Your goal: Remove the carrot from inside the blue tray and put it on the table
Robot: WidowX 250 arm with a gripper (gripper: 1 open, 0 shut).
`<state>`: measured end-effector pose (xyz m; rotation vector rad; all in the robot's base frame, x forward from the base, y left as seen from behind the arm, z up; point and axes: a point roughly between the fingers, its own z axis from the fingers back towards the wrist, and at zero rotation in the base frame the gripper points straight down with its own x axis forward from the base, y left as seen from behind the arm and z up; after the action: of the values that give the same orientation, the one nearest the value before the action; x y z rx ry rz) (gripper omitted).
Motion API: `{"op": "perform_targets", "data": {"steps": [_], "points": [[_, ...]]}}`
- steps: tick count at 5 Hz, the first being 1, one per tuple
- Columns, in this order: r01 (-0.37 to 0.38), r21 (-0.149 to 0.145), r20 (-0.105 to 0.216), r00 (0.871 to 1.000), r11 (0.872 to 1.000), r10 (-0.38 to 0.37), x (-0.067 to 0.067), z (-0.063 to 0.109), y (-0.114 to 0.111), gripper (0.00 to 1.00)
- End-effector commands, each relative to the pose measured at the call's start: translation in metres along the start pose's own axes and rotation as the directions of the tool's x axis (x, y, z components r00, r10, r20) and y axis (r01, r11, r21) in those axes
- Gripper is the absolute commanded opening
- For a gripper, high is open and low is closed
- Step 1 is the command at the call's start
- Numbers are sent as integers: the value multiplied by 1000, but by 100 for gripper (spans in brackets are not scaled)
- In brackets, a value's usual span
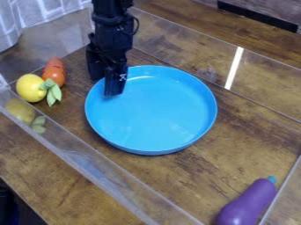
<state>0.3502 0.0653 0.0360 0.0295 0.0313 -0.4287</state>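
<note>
The orange carrot point(55, 70) with its green top lies on the table point(253, 132), left of the blue tray point(177, 132) and next to a yellow lemon. Nothing lies inside the tray. My black gripper point(106, 76) points straight down over the tray's left rim, just right of the carrot and apart from it. It is open, with nothing between its fingers.
A yellow lemon point(31, 87) touches the carrot on its near side. A purple eggplant point(248, 207) lies at the front right. Clear plastic edging point(83, 163) runs along the table's front left.
</note>
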Motion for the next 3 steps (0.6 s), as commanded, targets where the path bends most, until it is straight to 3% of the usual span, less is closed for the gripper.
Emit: {"op": "perform_targets", "data": {"steps": [1, 3], "points": [[17, 36, 57, 998, 999, -19, 11, 17, -3, 100], [20, 34, 52, 998, 999, -21, 15, 7, -3, 100]]}}
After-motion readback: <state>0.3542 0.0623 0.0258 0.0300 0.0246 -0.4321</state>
